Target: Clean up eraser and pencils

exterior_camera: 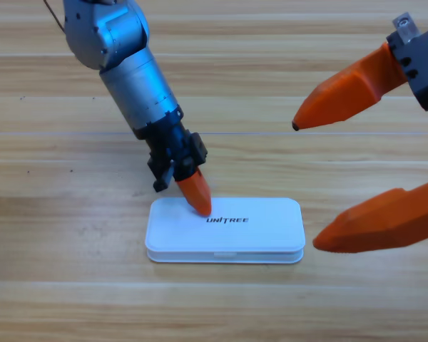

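We see the left gripper (198, 201) pointing down with its orange tip resting on the closed lid of the white case (264, 231), near the lid's left end beside the printed name; we cannot tell how its jaws stand. The case lies flat on the wooden table (57, 285). The right gripper (305, 185) waits at the right edge, its two orange jaws spread wide apart. The eraser and pencils do not show.

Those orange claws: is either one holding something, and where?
Nothing is held. The left end effector presses on the closed white case; the right end effector gapes open, empty.
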`<act>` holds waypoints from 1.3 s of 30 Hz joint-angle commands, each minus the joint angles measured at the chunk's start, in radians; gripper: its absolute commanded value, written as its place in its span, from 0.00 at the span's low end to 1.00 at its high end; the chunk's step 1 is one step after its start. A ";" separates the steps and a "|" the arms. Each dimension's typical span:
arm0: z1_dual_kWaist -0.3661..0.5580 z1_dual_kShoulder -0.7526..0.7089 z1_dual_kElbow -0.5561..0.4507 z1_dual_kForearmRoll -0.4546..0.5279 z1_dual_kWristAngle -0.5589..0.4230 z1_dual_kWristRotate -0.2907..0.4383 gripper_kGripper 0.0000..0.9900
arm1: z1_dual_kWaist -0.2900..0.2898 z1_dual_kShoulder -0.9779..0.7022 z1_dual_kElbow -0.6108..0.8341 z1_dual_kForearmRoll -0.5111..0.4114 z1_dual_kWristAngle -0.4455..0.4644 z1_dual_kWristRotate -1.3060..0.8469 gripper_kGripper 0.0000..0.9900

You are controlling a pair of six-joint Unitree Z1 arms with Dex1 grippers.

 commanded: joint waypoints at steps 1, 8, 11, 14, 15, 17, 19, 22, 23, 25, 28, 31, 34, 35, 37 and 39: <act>-0.038 0.015 0.070 -0.045 0.047 -0.029 0.00 | -0.002 -0.006 0.036 -0.035 0.013 0.009 0.99; -0.052 -0.016 0.140 -0.107 0.100 -0.055 0.00 | -0.002 -0.006 0.036 -0.035 0.013 0.009 0.99; -0.052 -0.022 0.150 -0.116 0.119 -0.065 0.00 | -0.002 -0.006 0.038 -0.035 0.013 0.009 0.99; -0.052 -0.047 0.150 -0.114 0.139 -0.085 0.00 | -0.002 -0.006 0.038 -0.035 0.013 0.009 0.99; -0.052 -0.066 0.150 -0.110 0.140 -0.090 0.00 | -0.002 -0.006 0.036 -0.035 0.014 0.009 0.99; -0.052 -0.131 0.137 -0.068 0.139 -0.091 0.00 | -0.002 -0.006 0.036 -0.035 0.013 0.009 0.99; -0.052 -0.217 0.120 -0.007 0.139 -0.090 0.38 | -0.002 -0.006 0.038 -0.037 0.014 0.009 0.99; -0.063 -0.350 0.111 0.042 0.136 -0.137 1.00 | -0.002 -0.006 0.038 -0.037 0.014 0.010 0.99; -0.076 -0.393 0.111 0.061 0.136 -0.148 1.00 | -0.002 -0.006 0.038 -0.037 0.014 0.010 0.99; -0.110 -0.468 0.124 0.096 0.136 -0.154 1.00 | -0.002 -0.006 0.038 -0.037 0.014 0.010 0.99; -0.155 -0.590 0.170 0.111 0.136 -0.191 1.00 | -0.002 -0.005 0.038 -0.037 0.013 0.010 0.99; -0.192 -0.692 0.222 0.108 0.136 -0.194 1.00 | -0.002 -0.003 0.038 -0.037 0.013 0.010 0.99; -0.213 -0.746 0.246 0.098 0.134 -0.208 1.00 | -0.002 -0.002 0.038 -0.037 0.013 0.010 0.99; -0.216 -0.757 0.257 0.088 0.134 -0.214 1.00 | -0.002 0.000 0.038 -0.037 0.014 0.010 0.99; -0.216 -0.766 0.282 0.068 0.134 -0.217 1.00 | -0.002 0.000 0.038 -0.037 0.014 0.010 0.99; -0.216 -0.771 0.297 0.058 0.134 -0.223 1.00 | -0.002 0.000 0.038 -0.037 0.013 0.010 0.99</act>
